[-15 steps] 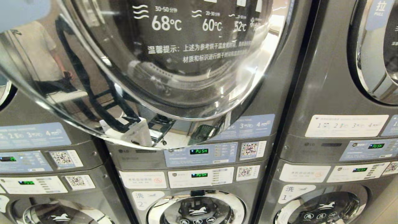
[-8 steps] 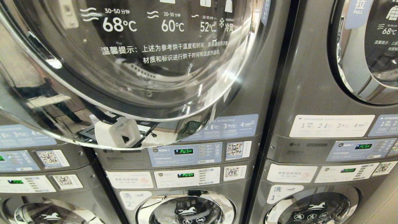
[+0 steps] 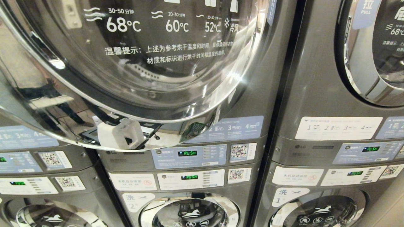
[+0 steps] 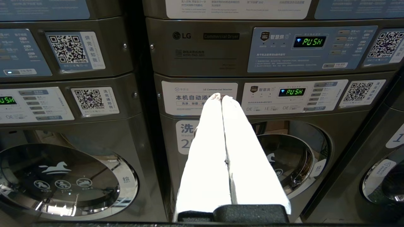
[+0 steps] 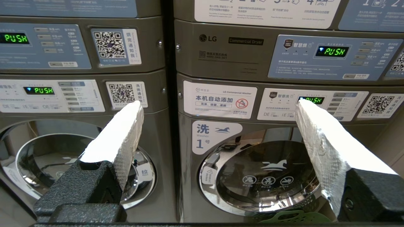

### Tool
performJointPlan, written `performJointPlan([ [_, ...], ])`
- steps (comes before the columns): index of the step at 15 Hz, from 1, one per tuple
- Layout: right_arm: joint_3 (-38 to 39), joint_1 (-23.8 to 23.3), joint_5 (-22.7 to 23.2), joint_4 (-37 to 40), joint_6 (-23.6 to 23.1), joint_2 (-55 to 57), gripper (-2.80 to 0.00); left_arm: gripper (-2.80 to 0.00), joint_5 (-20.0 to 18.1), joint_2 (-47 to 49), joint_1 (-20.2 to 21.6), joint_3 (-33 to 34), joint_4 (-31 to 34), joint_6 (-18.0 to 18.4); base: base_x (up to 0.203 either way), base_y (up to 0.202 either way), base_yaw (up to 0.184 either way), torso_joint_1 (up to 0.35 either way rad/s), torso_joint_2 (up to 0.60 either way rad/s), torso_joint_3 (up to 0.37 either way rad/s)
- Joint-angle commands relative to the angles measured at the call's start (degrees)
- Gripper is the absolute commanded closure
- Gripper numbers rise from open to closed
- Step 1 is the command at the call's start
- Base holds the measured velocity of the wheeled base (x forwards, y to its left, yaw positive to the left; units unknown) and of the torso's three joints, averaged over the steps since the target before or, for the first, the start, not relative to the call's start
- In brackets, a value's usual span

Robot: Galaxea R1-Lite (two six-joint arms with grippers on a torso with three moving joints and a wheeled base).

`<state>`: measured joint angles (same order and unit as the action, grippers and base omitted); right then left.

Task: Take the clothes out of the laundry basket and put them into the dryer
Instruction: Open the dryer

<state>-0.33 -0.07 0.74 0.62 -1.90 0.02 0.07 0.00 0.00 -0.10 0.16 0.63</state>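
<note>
The dryer's round chrome-and-glass door (image 3: pixel 142 63) fills the upper left of the head view; its lower rim overlaps the instruction label below it, so it seems to stand out from the machine's front. A green laundry basket (image 5: pixel 293 217) shows only as a rim at the edge of the right wrist view, below washer 1. No clothes are in view. My left gripper (image 4: pixel 221 96) is shut and empty, pointing at the control panels above washer 2. My right gripper (image 5: pixel 219 103) is open with nothing between its white fingers, facing washer 1. Neither arm shows in the head view.
Stacked grey washer-dryer units stand side by side. A second dryer door (image 3: pixel 375 53) is at the upper right. Control panels with green PUSH displays (image 3: pixel 187 153) run across the middle. Washer doors (image 3: pixel 189 211) sit below.
The whole head view has shifted, machines sliding left in the picture, so the camera has turned or moved. Over the last half second it has barely changed.
</note>
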Motion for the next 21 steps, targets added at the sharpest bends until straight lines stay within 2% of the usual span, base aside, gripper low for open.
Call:
performJointPlan([
  [1, -0.02, -0.01, 0.05, -0.01, -0.03, -0.11, -2.80, 0.00, -0.06, 0.00, 0.09, 0.01, 0.02, -0.02, 0.000, 0.000, 0.000, 0.000, 0.00, 0.000],
  [3, -0.02, -0.01, 0.05, -0.01, -0.03, -0.11, -2.80, 0.00, -0.07, 0.00, 0.01, 0.01, 0.02, -0.02, -0.031, 0.000, 0.002, 0.008, 0.01, 0.001],
  [9, 0.07, -0.01, -0.13, -0.09, 0.63, -0.11, -2.80, 0.00, -0.07, 0.00, 0.00, 0.01, 0.02, -0.02, -0.173, 0.000, 0.001, -0.003, 0.00, 0.001],
  [13, 0.11, -0.02, -0.13, -0.27, 0.89, -0.11, -2.80, 0.00, -0.26, 0.33, 0.03, -0.40, 0.91, 0.13, 0.000, 0.000, 0.000, 0.000, 0.00, 0.000],
  [15, 0.07, -0.01, -0.04, -0.09, 0.65, -0.11, -2.80, 0.00, -1.46, 0.21, 0.02, -1.78, 0.64, 1.71, 0.000, 0.000, 0.000, 0.000, 0.00, 0.000],
  [18, 0.15, -0.09, -0.04, -0.35, 0.77, -0.11, -2.80, 0.00, -8.22, 9.34, -0.15, -14.67, 1.82, 0.04, 0.000, 0.000, 0.000, 0.000, 0.00, 0.000],
  [21, 0.15, -0.01, -0.04, -0.36, 0.76, -0.11, -2.80, 0.00, -14.40, 29.69, -0.35, -29.72, -0.40, -5.07, 0.000, 0.000, 0.000, 0.000, 0.00, 0.000],
])
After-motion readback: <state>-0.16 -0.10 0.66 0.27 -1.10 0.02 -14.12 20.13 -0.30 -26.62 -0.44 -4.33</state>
